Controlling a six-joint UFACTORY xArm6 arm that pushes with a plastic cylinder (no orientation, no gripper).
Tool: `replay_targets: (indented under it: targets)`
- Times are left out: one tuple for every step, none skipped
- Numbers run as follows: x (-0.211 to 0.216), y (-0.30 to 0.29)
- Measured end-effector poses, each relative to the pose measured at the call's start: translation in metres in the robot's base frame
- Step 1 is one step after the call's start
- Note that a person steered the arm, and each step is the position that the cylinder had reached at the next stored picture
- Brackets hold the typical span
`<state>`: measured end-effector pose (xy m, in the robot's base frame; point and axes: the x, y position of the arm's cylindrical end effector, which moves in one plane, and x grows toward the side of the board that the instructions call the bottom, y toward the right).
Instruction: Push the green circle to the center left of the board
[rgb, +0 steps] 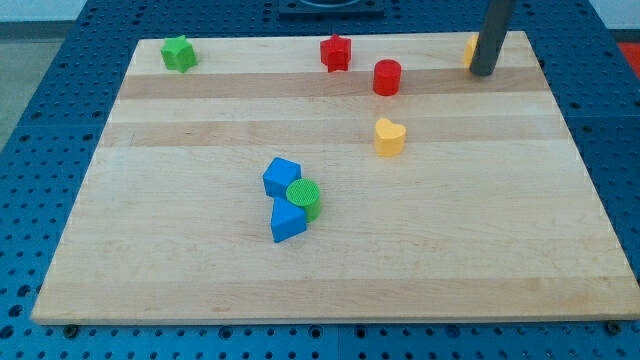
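The green circle (304, 196) is a round ribbed green block near the middle of the wooden board (200, 280). It touches a blue block (281, 176) at its upper left and a blue triangular block (287, 222) at its lower left. My tip (482, 72) is the lower end of the dark rod at the view's top right, far from the green circle. It stands right next to a yellow block (469, 50), which the rod partly hides.
A green star-like block (179, 53) sits at the top left corner. A red star-like block (336, 52) and a red cylinder (387, 77) sit at the top centre. A yellow heart-shaped block (389, 137) lies right of centre.
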<state>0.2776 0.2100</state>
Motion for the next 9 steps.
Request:
replay_targets:
  targets:
    - [-0.002, 0.0]
    - [-0.004, 0.0]
    - [0.005, 0.0]
    - [0.053, -0.003]
    - [0.109, -0.015]
    - [0.16, -0.035]
    - [0.196, -0.069]
    - [0.222, -0.112]
    - [0.23, -0.153]
